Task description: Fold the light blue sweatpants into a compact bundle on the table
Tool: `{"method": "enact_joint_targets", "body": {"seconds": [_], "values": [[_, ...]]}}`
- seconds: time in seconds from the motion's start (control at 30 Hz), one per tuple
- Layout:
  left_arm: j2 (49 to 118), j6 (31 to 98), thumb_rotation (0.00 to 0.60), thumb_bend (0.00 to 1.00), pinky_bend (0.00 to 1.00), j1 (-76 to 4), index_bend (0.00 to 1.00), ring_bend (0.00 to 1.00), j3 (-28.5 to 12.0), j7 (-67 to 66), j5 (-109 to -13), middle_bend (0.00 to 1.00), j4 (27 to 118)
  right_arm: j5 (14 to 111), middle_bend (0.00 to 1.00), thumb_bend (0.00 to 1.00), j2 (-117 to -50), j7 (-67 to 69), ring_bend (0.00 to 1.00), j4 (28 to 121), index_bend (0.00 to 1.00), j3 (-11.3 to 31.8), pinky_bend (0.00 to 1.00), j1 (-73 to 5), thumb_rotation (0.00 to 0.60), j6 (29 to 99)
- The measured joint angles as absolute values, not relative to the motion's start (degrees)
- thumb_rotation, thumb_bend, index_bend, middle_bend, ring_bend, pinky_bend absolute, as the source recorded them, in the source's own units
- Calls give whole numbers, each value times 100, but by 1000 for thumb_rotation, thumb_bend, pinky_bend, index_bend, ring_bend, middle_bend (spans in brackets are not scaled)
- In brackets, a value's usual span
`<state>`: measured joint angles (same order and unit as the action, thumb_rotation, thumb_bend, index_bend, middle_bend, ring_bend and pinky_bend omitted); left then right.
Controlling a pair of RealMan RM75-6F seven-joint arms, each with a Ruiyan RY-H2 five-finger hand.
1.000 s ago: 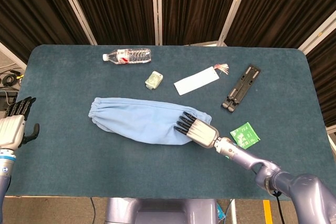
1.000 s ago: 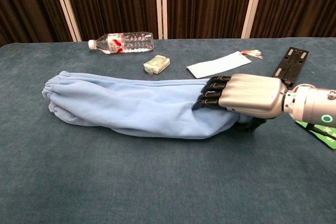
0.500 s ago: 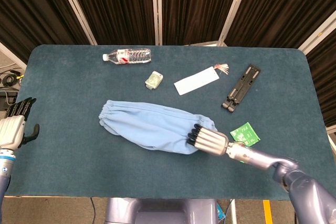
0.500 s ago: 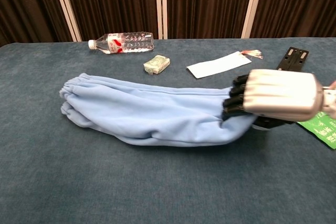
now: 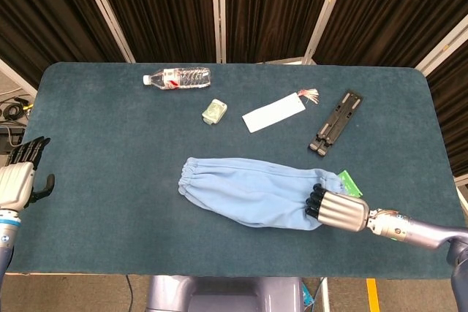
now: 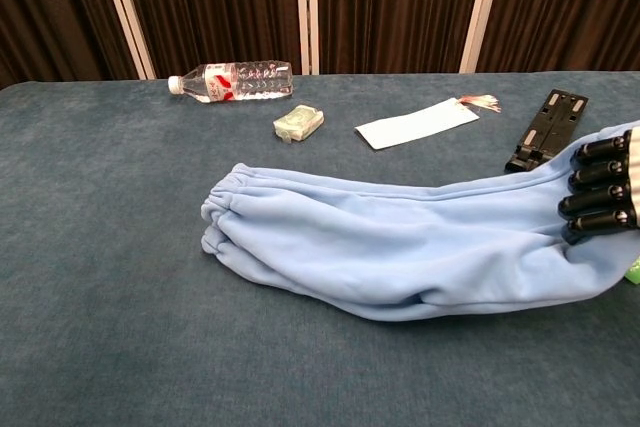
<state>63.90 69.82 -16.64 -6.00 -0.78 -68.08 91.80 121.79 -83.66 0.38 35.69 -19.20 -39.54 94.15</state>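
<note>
The light blue sweatpants (image 5: 252, 191) lie on the blue counter (image 5: 95, 122) as one long, narrow, doubled-over roll, running from a gathered elastic end left of centre to the right hand; soft lengthwise creases run along the fabric. The right hand (image 5: 335, 210) grasps the right end of the garment, its dark fingers (image 6: 600, 192) closed over the cloth edge. In the chest view that hand is cut off by the right frame edge, so only the fingers show; the thumb side is hidden under the fabric. A green packet (image 5: 350, 183) is mostly covered by the garment and hand, only a corner showing. The left hand (image 5: 22, 177) sits off the left near edge of the counter, holding nothing, fingers extended and apart. Compared with the earlier frames, the whole garment has shifted right and slightly nearer; its gathered end, previously far left of centre, is now nearer to centre, and the right hand has moved toward the right near corner. The water bottle (image 5: 177, 77), small wrapped packet (image 5: 213, 111), white bookmark (image 5: 274, 114) and black stand (image 5: 336, 122) on the far side are unchanged.
</note>
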Motion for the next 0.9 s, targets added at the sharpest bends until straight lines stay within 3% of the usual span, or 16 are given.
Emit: {"method": "enact_joint_targets", "body": {"seconds": [0.2, 0.57, 0.9], "values": [[6392, 6970, 600, 575, 0, -1655, 0, 0, -610, -94, -6832, 0, 9205, 12271, 499, 785, -8315, -361, 470, 4403, 545, -1789, 420, -4313, 600, 9125], [6339, 6843, 600, 575, 0, -1647, 0, 0, -660, 91, -6759, 0, 9138, 12200, 498, 755, -8593, -1161, 470, 5763, 543, -954, 421, -5678, 600, 7330], [6228, 6708, 600, 574, 0, -1616, 0, 0, -700, 399, -6752, 0, 9054, 11872, 485, 736, -9426, -1519, 467, 5729, 517, -380, 420, -6342, 600, 6234]]}}
